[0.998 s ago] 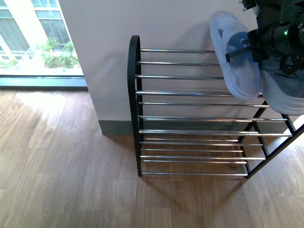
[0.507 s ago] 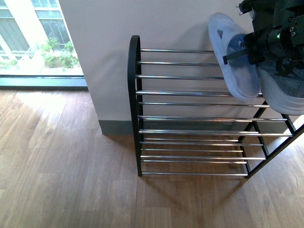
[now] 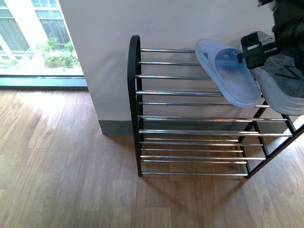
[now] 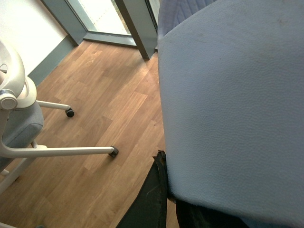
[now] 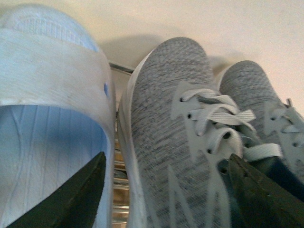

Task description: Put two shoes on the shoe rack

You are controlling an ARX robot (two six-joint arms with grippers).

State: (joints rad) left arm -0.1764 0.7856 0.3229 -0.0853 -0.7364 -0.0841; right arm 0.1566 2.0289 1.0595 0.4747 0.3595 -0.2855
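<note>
Front view: the pale blue slide lies across the top bars of the shoe rack, its toe end just beside the right gripper, which hangs at the slide's sneaker-side edge. Whether its jaws grip the slide's edge or stand clear I cannot tell here. A grey sneaker sits on the same tier, beyond the gripper and touching the slide. The slide's heel overhangs the front bar; a nudge while pulling away could tip it between the thin bars. The lower tiers hold nothing visible.

Left wrist view: the left gripper is partly in sight; the camera sees a blue-grey cushion, wood floor and a chair base, no shoes.

Right wrist view: the gripper's fingertips stand wide apart, one over the slide's strap, the other over a sneaker's laces. A second sneaker lies beyond. The open jaws straddle both shoes, so lifting crookedly could drag either one
</note>
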